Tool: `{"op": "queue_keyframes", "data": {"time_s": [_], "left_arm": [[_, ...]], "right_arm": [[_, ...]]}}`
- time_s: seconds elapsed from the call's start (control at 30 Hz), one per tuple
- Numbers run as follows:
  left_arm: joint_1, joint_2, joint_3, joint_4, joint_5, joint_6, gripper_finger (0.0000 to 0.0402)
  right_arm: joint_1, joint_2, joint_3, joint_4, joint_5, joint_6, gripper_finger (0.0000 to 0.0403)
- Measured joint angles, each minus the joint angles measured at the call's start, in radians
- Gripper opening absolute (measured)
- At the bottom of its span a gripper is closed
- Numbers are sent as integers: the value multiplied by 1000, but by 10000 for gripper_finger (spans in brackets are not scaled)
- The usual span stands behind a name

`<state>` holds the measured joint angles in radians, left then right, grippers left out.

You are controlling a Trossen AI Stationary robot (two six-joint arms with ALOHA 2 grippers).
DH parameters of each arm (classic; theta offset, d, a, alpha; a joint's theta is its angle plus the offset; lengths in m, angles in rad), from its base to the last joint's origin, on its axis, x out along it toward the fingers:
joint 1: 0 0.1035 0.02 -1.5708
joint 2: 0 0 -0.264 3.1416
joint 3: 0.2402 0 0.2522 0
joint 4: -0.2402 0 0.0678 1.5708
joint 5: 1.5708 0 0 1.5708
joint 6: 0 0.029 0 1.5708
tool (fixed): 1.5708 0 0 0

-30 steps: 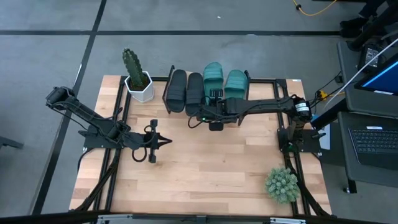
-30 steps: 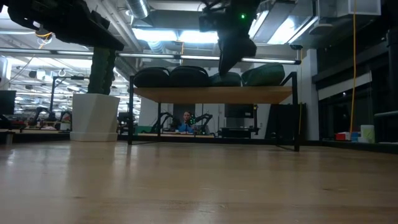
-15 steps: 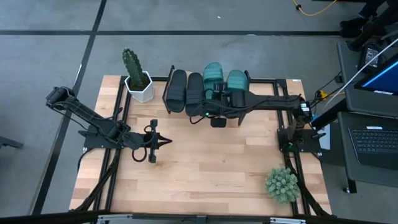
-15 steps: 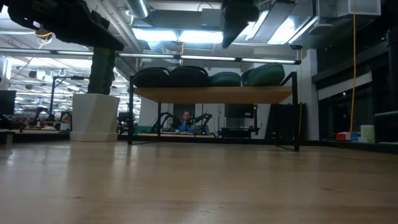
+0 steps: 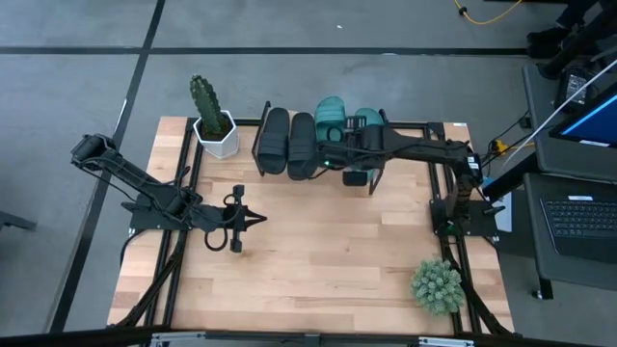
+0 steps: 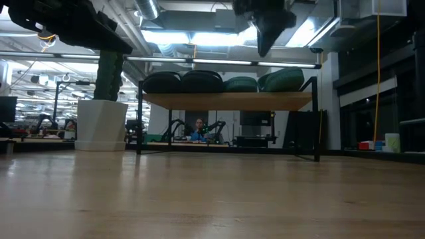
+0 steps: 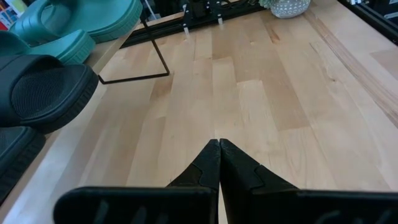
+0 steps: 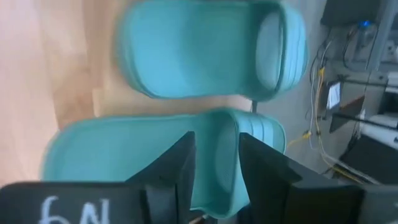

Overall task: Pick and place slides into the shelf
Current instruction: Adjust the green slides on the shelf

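Four slides lie side by side on the shelf (image 6: 226, 101) at the table's far edge. Two are black (image 5: 273, 140) (image 5: 301, 145) and two are teal (image 5: 331, 109) (image 5: 367, 118). My right gripper (image 5: 349, 137) hangs open above the teal pair, clear of them in the low view (image 6: 264, 45). In its wrist view (image 8: 216, 168) the fingers stand over one teal slide (image 8: 124, 155), with the other (image 8: 205, 50) beyond. My left gripper (image 5: 236, 220) is shut and empty over the bare left-middle table (image 7: 219, 149).
A cactus in a white pot (image 5: 212, 120) stands at the far left, beside the shelf. A round green plant (image 5: 437, 286) sits at the near right corner. Bare wooden tabletop (image 5: 318, 251) stretches in front of the shelf. A desk with a laptop (image 5: 578, 217) stands right of the table.
My right gripper has risen from the left teal slide on the shelf, well above the row. It has then moved toward the table's right and far edge, over the teal pair. The slides have stayed in place.
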<state>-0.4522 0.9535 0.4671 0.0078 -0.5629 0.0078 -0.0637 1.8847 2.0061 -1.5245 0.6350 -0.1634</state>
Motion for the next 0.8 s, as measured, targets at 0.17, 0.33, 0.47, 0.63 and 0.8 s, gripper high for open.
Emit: {"op": "queue_keyframes", "data": {"time_s": [0.17, 0.33, 0.47, 0.63, 0.8], "left_arm": [[0, 0, 0, 0, 0, 4, 0], [0, 0, 0, 0, 0, 22, 0], [0, 0, 0, 0, 0, 28, 0], [-1, 0, 0, 0, 0, 28, 0], [-1, 0, 0, 0, 0, 28, 0]], "right_arm": [[-50, 0, -28, 3, 0, -24, 124], [-90, 1, -49, -2, 0, -25, 124], [-117, 2, -50, -3, 0, -25, 124], [-140, 2, -50, -20, -14, 1, 124], [-144, 2, -50, -22, -48, -3, 114]]}}
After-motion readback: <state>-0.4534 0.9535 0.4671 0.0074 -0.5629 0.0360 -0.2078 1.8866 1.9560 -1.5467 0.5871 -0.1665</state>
